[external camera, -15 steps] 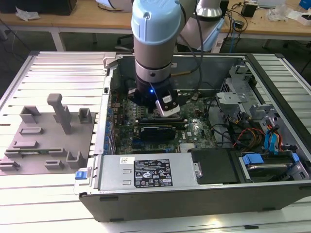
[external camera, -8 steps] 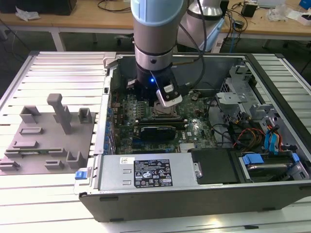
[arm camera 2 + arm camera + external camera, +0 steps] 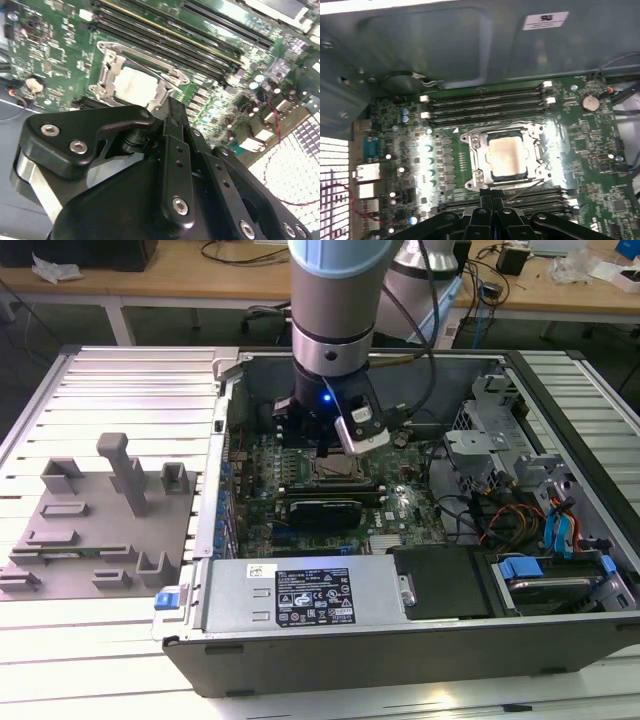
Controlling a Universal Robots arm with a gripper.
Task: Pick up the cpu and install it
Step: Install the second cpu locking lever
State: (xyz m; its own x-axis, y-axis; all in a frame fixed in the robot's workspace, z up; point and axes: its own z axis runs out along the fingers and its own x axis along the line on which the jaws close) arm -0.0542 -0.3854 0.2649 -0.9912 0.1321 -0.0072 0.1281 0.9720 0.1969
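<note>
The cpu (image 3: 507, 156), a pale silver square, lies flat in the socket frame (image 3: 472, 159) on the green motherboard (image 3: 400, 505). It also shows in the second wrist view as the cpu (image 3: 135, 86) and in the exterior view as the cpu (image 3: 338, 476). My gripper (image 3: 325, 448) hangs a short way above the socket inside the open computer case. In both wrist views the black fingers (image 3: 492, 199) are pressed together with nothing between them, and the gripper (image 3: 171, 111) sits apart from the chip, off to one side of the socket frame.
A grey plastic fixture tray (image 3: 100, 520) lies on the slatted table at the exterior view's left. The case wall (image 3: 215, 500), power supply (image 3: 310, 595), drive cage (image 3: 490, 410) and loose cables (image 3: 500, 515) ring the motherboard. Memory slots (image 3: 485, 102) run beside the socket.
</note>
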